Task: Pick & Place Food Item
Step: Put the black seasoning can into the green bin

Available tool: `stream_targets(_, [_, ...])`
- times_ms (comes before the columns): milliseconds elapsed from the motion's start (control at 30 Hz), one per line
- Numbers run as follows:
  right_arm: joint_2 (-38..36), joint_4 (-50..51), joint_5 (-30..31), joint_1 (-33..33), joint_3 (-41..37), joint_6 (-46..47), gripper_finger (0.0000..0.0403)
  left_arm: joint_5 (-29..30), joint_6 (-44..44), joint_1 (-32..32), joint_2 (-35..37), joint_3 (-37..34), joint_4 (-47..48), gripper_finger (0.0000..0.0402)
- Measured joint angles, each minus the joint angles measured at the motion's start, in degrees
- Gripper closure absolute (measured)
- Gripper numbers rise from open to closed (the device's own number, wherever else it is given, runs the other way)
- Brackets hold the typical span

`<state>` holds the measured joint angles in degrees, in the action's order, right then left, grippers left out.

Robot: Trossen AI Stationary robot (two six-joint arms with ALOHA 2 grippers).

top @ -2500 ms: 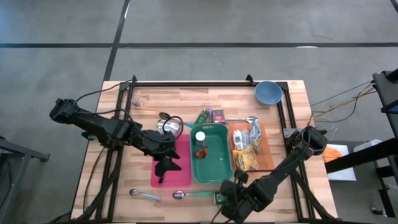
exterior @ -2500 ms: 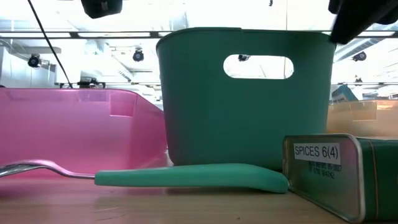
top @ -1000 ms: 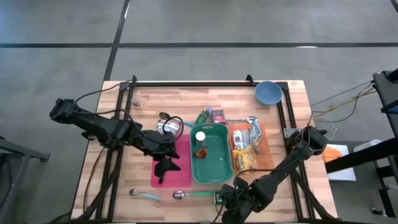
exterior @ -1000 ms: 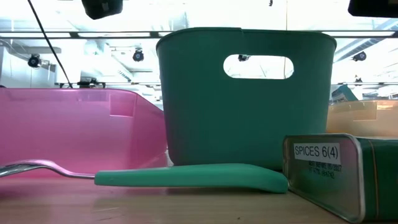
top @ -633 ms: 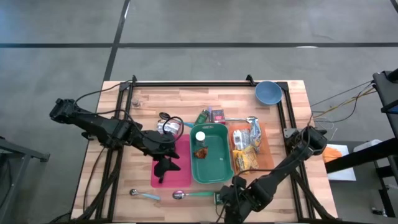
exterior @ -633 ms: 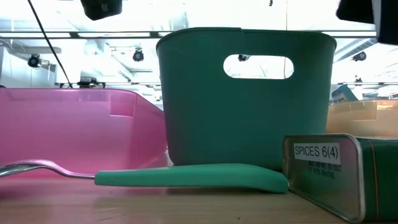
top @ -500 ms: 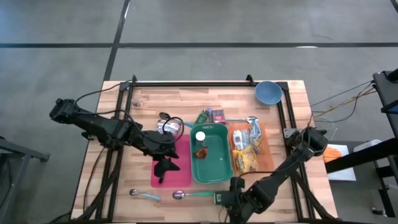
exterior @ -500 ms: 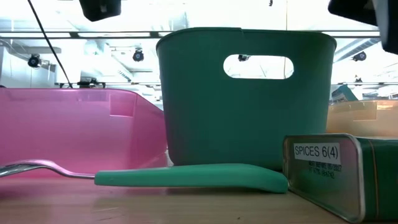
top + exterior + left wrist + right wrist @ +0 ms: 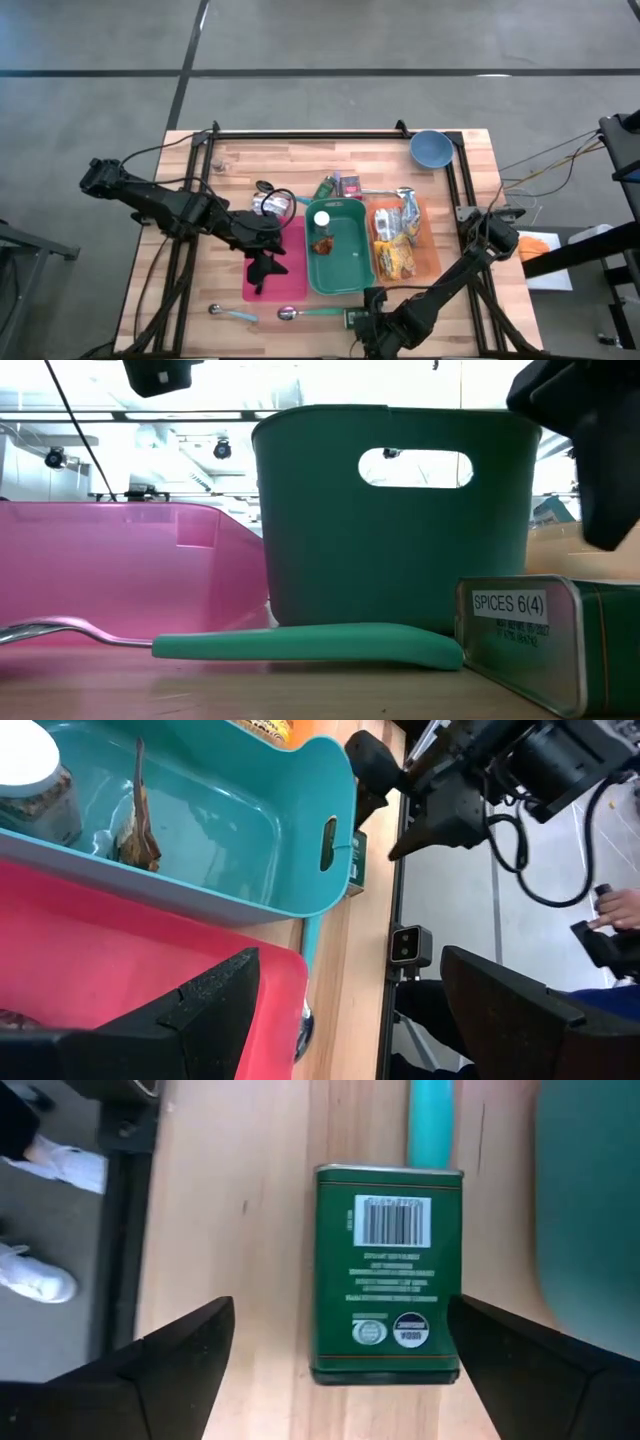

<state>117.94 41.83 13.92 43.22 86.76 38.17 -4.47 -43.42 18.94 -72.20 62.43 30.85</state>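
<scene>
**A:** Where is your right tool (image 9: 330, 1370) in relation to the food item?

**B:** You have it over the near edge of the wooden surface (image 9: 240, 160), hanging directly above the dark green rectangular spice tin (image 9: 388, 1270). The tin lies flat on its broad side with the barcode face up, just beside the near end wall of the teal plastic bin (image 9: 341, 287) and next to the teal handle of a spoon (image 9: 310, 643).

**A:** And the fingers?

**B:** Spread wide, nothing between them. In your right wrist view one dark finger shows on each side of the tin, the left one clear of its long edge, the right one's tip overlapping the other.

**A:** Which way does the tin run?

**B:** Its long axis points along your line of sight from the wrist, so the fingers straddle the short width. That is the relation the next move depends on, as I judge it: if you come straight down, the fingers should close across the narrow dimension. Any twist of the wrist would put them on the corners.

**A:** What about the left arm?

**B:** Your left tool (image 9: 265, 270) waits over the pink plastic tray (image 9: 295, 288), fingers also apart and holding nothing. It is well away from the tin; the right arm is clearly the nearer one.
</scene>
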Motion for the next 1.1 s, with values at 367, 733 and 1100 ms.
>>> stream_targets(367, [1.2, -0.1, 4.3, -0.1, -0.2, 0.0, 0.0036, -0.3, 0.2, 0.0, 0.0, 0.0, 0.3, 0.0091])
stream_targets(733, [1.9, -0.3, 2.3, -0.2, -3.1, 1.0, 0.0036, -0.7, 0.1, 0.0, 0.0, 0.0, 0.3, 0.0091])
stream_targets(1100, [1.5, -0.6, 0.8, -0.2, -4.1, 0.9, 0.0037, -0.7, 0.1, 0.0, 0.0, 0.0, 0.4, 0.0091])
